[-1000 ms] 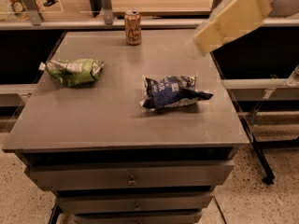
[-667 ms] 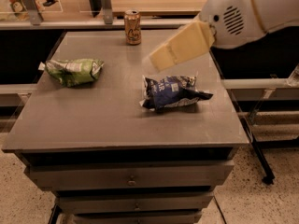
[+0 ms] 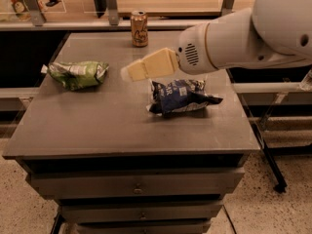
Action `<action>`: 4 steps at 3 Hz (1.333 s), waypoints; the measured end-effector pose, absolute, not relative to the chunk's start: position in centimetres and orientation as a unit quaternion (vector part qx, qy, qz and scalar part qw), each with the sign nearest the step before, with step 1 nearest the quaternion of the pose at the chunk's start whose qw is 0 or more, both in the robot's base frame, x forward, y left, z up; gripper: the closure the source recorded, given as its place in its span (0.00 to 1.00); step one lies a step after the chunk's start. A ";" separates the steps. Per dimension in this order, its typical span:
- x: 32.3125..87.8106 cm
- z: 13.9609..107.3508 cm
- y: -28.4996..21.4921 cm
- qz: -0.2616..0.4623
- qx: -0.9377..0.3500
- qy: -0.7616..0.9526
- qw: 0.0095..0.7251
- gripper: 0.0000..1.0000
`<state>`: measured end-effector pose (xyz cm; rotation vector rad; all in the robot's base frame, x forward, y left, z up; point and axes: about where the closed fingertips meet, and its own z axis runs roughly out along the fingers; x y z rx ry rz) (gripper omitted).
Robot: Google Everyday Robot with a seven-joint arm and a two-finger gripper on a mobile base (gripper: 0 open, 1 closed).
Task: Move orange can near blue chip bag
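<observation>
The orange can (image 3: pixel 139 29) stands upright at the far edge of the grey table (image 3: pixel 97 126). The blue chip bag (image 3: pixel 181 96) lies right of the table's centre. My gripper (image 3: pixel 127 73) is at the end of the white arm (image 3: pixel 243 38), which reaches in from the upper right. It hovers above the table's middle, just up and left of the blue bag and well in front of the can. It holds nothing.
A green-and-white snack bag (image 3: pixel 78 74) lies on the table's left side. A counter with metal posts (image 3: pixel 112 4) runs behind the table. Drawers (image 3: pixel 136 184) sit below the tabletop. A dark rack stands at the right.
The arm has swung in from the upper right, leftward and lower, so the gripper now hangs over the table's middle. The can and both bags have not moved.
</observation>
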<state>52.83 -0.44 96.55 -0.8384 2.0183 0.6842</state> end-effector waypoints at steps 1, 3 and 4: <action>56.4 95.5 0.0 0.276 -0.336 0.784 0.444 0.00; 64.4 93.2 -0.3 0.294 -0.399 0.735 0.462 0.00; 64.4 93.2 -0.2 0.294 -0.399 0.735 0.462 0.00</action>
